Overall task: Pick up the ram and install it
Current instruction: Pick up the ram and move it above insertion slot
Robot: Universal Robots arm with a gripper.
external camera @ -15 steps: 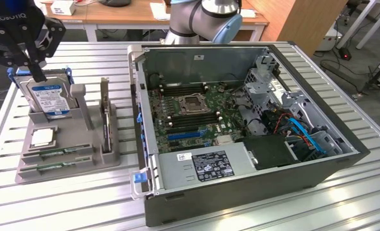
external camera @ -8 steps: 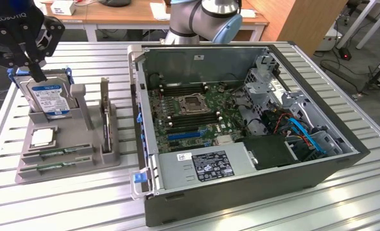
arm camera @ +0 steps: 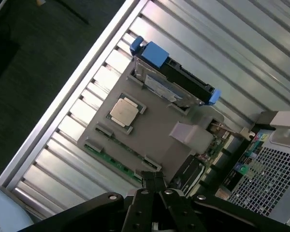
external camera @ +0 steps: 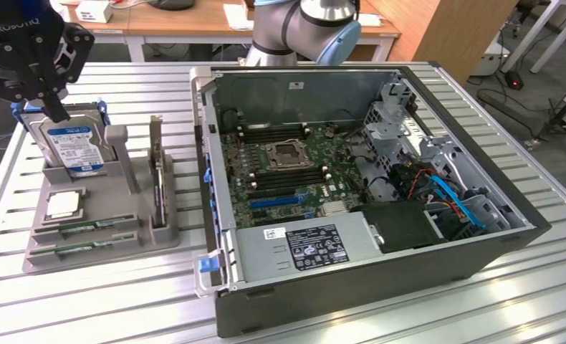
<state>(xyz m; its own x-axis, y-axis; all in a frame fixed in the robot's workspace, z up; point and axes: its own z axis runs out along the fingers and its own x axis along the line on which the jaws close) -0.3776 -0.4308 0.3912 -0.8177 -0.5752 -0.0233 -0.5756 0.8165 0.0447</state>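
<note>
**Findings, from the exterior view's left to its right**

- **Gripper:** The gripper [external camera: 56,112] hangs from the arm at the far left, pointing down, with its tip just above the top edge of the upright hard drive [external camera: 73,147]. In the wrist view the gripper [arm camera: 154,182] has its fingers pressed together with nothing between them.
- **Holder:** The grey holder tray [external camera: 120,240] carries the silver processor chip [external camera: 63,204].
- **Task item:** The ram [external camera: 84,228] stands on its long edge in a slot along the tray's near edge, well apart from the gripper and untouched. A second stick stands just beside it.
- **Other parts:** The upright expansion card [external camera: 156,168] stands on the tray's right side. Further right is the open computer case [external camera: 360,287], and the memory slots [external camera: 269,132] on its motherboard look empty.

**Assessment:** The step in hand is judged to be the approach to the ram. To do it well, the fingers must be parted before descent. They should be squared across the stick's thin faces and centred along its length, and kept clear of the hard drive and the card.
</note>
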